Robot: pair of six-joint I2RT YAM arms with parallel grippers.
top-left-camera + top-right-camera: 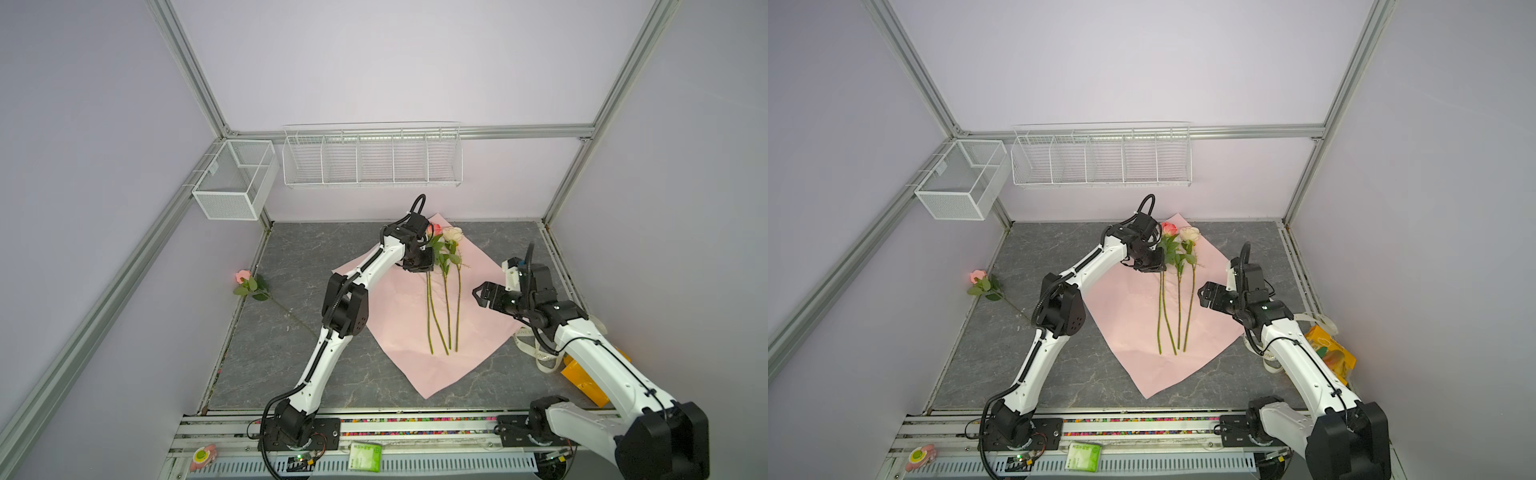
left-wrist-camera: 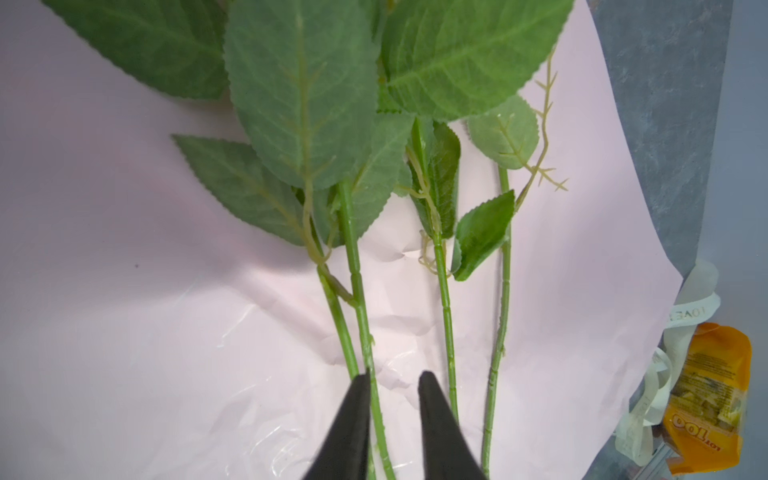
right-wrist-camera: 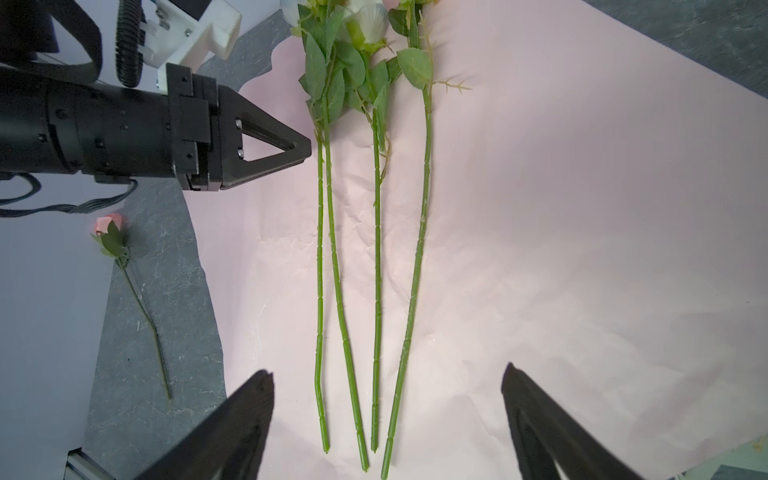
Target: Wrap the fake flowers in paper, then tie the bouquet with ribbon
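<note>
The bouquet of fake flowers (image 1: pixel 446 299) is several long green-stemmed roses lying side by side on a pink paper sheet (image 1: pixel 395 328), with pink and cream heads at the far end (image 1: pixel 1188 233). My left gripper (image 2: pixel 395 376) hovers low over the leafy upper stems (image 2: pixel 359 291). Its jaws are slightly apart, and one stem runs between them along one finger, unclamped. From the right wrist view the left gripper (image 3: pixel 307 147) points at the leftmost stems. My right gripper (image 3: pixel 387 370) is wide open and empty, above the paper's right side (image 1: pixel 478 293), looking down at the stem ends (image 3: pixel 376 415).
A single pink rose (image 1: pixel 243 276) lies on the grey table far left, off the paper. A cream lettered ribbon (image 1: pixel 540 357) and an orange packet (image 1: pixel 582 374) sit under the right arm. Two wire baskets (image 1: pixel 372 158) (image 1: pixel 232 178) hang on the back and left walls.
</note>
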